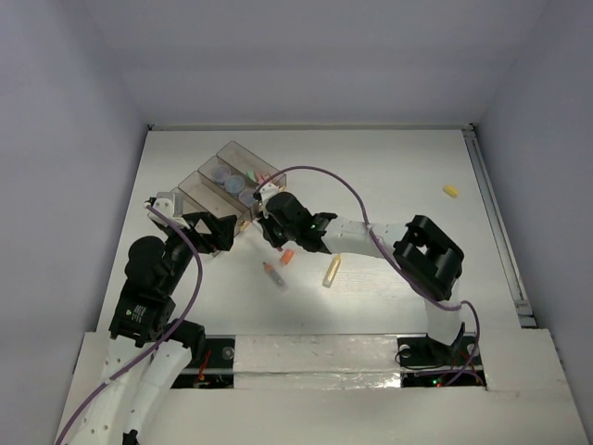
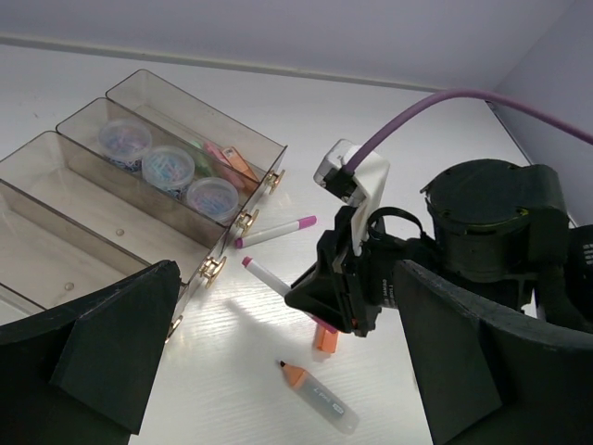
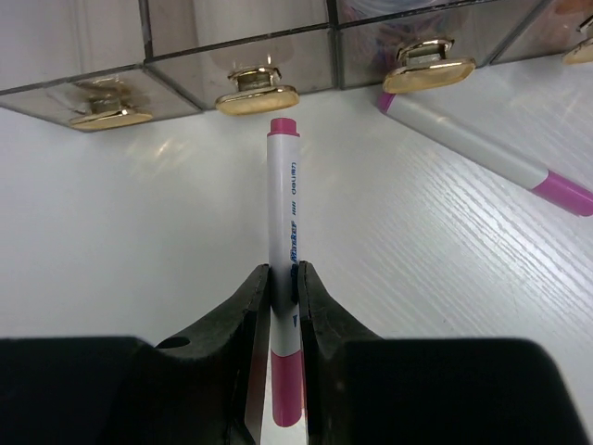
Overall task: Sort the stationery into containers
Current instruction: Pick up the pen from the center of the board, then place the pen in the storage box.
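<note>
My right gripper (image 3: 283, 280) is shut on a white pen with pink tips (image 3: 283, 204), its far tip pointing at the containers (image 3: 232, 37). In the left wrist view the same pen (image 2: 269, 276) sticks out of the right gripper (image 2: 335, 298) just above the table. A second white pen (image 2: 276, 230) lies against the containers' (image 2: 139, 190) front end. Three round tubs (image 2: 169, 167) sit in the middle compartment, and coloured sticks (image 2: 227, 158) in the far one. My left gripper (image 2: 287, 362) is open and holds nothing, just left of the right gripper (image 1: 271, 227).
An orange stick (image 2: 324, 338) and a clear pen with an orange tip (image 2: 320, 399) lie on the table below the right gripper. A yellow stick (image 1: 331, 270) lies to their right, and another yellow one (image 1: 451, 191) lies far right. A purple cable (image 1: 324, 176) arches over the right arm.
</note>
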### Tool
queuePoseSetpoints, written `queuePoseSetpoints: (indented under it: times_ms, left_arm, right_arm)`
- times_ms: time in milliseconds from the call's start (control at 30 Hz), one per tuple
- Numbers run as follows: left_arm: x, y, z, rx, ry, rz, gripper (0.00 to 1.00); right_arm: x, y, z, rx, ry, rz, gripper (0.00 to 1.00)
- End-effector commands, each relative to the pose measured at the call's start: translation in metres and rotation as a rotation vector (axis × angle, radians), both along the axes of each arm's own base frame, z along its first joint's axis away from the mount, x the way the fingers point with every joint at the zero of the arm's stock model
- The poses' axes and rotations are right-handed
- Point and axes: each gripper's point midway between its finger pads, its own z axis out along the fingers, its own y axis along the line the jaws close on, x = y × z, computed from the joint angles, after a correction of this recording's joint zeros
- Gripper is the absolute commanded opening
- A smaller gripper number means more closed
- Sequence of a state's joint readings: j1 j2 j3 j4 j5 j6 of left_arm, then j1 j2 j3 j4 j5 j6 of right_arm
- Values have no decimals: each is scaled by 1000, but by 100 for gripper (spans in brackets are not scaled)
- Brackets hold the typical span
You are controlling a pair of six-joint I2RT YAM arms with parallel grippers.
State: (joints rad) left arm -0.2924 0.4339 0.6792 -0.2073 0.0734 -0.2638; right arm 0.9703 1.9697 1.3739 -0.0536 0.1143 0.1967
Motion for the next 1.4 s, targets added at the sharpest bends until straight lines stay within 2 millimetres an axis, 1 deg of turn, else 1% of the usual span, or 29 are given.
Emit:
queuePoseSetpoints:
  times_ms: [0, 67, 133, 200, 300, 333, 367, 400, 433, 467, 500, 533, 567, 667, 700, 767, 800, 900, 967, 1067, 1100, 1167, 1200, 1233, 1267, 1300, 1333, 1367]
  left_arm:
    - [1, 3, 12, -13, -41, 16, 99]
    - [2, 5, 11, -14, -39, 27, 99]
    - [2, 6, 10, -13, -38, 30, 99]
    - [1, 7, 11, -15, -39, 33, 99]
    - [2, 11, 12, -19, -38, 60, 99]
    - [3, 19, 11, -20, -32, 109, 99]
    - [3, 26, 11, -29, -24, 148, 99]
    - [3, 31, 12, -34, -24, 181, 99]
    - [3, 42, 12, -36, -22, 238, 98]
    - [3, 48, 13, -40, -22, 270, 97]
    - [2, 53, 14, -51, -27, 300, 96]
    - [0, 55, 16, -55, -32, 311, 96]
    - [-1, 57, 17, -62, -34, 322, 96]
    - [-2, 62, 18, -66, -37, 348, 96]
    - [-2, 62, 17, -66, -36, 350, 96]
    - [-2, 62, 18, -69, -38, 346, 96]
    - [-2, 61, 17, -68, -37, 344, 96]
    - [-2, 60, 18, -66, -40, 333, 96]
    - [-2, 57, 17, -64, -41, 321, 96]
    - [-2, 56, 18, -64, -44, 311, 97]
    - [-2, 56, 18, -63, -44, 310, 97]
    - [-2, 55, 18, -64, -45, 305, 97]
    - [-3, 54, 19, -66, -46, 303, 97]
    - [-2, 54, 18, -64, -45, 303, 98]
    - [-2, 54, 18, -64, -45, 303, 98]
    - [-2, 54, 18, -64, -45, 303, 99]
    - [-2, 54, 17, -63, -42, 300, 99]
    - [-2, 53, 18, -62, -43, 296, 99]
  right_arm:
    - [-17, -2, 14, 28, 17, 40, 3]
    - [-26, -4, 15, 24, 31, 56, 3]
    - [-39, -3, 24, 53, 48, 83, 3]
    - [-43, 1, 37, 100, 50, 103, 3]
    - [-46, 20, 67, 202, 44, 152, 3]
    - [-43, 31, 72, 228, 48, 158, 3]
    - [-38, 44, 84, 278, 31, 172, 4]
    - [-39, 54, 91, 308, 38, 197, 4]
    - [-37, 64, 95, 344, 50, 199, 4]
    - [-29, 83, 105, 399, 34, 217, 4]
    - [-30, 94, 108, 428, 52, 241, 4]
    - [-28, 104, 111, 451, 52, 256, 4]
    - [-20, 121, 115, 491, 52, 266, 4]
    - [-9, 146, 125, 552, 36, 281, 4]
    - [-2, 157, 124, 574, 32, 281, 5]
    - [4, 167, 124, 592, 24, 281, 5]
    - [11, 175, 121, 598, 18, 272, 5]
    - [18, 183, 115, 604, 14, 261, 5]
    - [23, 188, 108, 596, 15, 250, 6]
    - [27, 190, 102, 575, 19, 237, 20]
    - [29, 189, 101, 571, 14, 225, 33]
    - [29, 185, 106, 574, -1, 220, 45]
    - [30, 184, 110, 576, -10, 215, 57]
    - [33, 182, 113, 572, -30, 208, 62]
    - [32, 180, 112, 558, -33, 207, 63]
    - [32, 176, 120, 555, -49, 206, 64]
    - [34, 171, 123, 541, -73, 196, 64]
    - [38, 158, 128, 525, -100, 185, 64]
